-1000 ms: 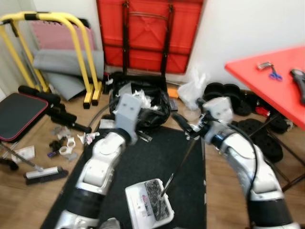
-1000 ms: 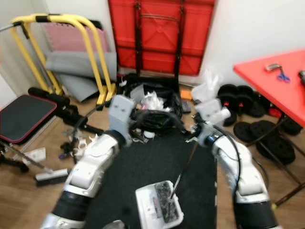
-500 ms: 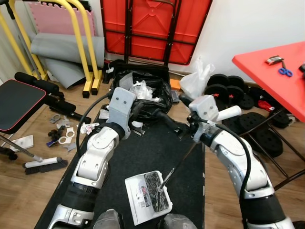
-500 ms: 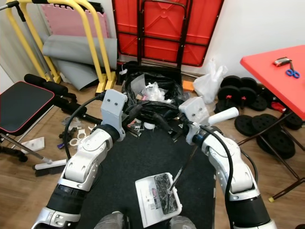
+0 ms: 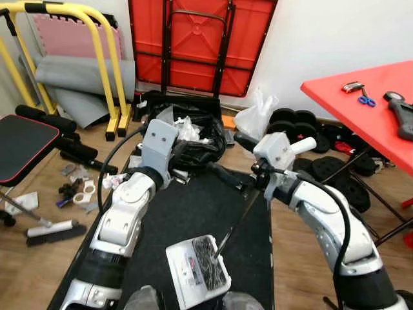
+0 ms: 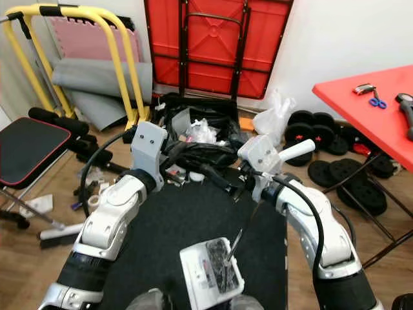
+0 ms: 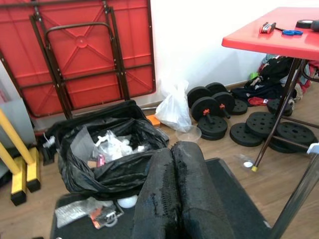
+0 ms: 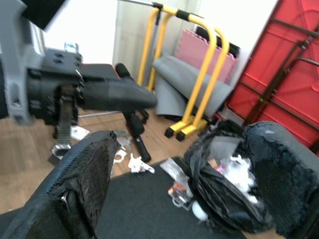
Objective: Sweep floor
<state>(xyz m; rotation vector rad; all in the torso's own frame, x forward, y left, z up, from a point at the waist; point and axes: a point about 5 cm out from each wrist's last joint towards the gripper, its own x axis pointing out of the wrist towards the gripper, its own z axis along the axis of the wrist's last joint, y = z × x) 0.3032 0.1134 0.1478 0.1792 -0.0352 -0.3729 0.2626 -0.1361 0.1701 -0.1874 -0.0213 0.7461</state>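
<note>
A: Holding the dustpan [image 5: 195, 271] by its long handle [image 5: 237, 216], are we?

B: It looks so; our right gripper [image 5: 253, 182] sits at the top of the handle, but in the wrist view its jaws stand wide apart with nothing plainly between them, so we cannot tell how the handle is held; the pan rests on the black mat [image 5: 193, 213] near our feet.

A: And the left gripper [image 7: 174, 194]?

B: Jaws pressed together, empty, pointing toward the black rubbish bag [image 5: 193, 139].

A: So we are at the emptying step?

B: We judge so; next we must lift the pan level, carry it to the bag and tip it; the brush [image 5: 48, 229] lies on the wooden floor [image 5: 29, 271], well apart.
</note>
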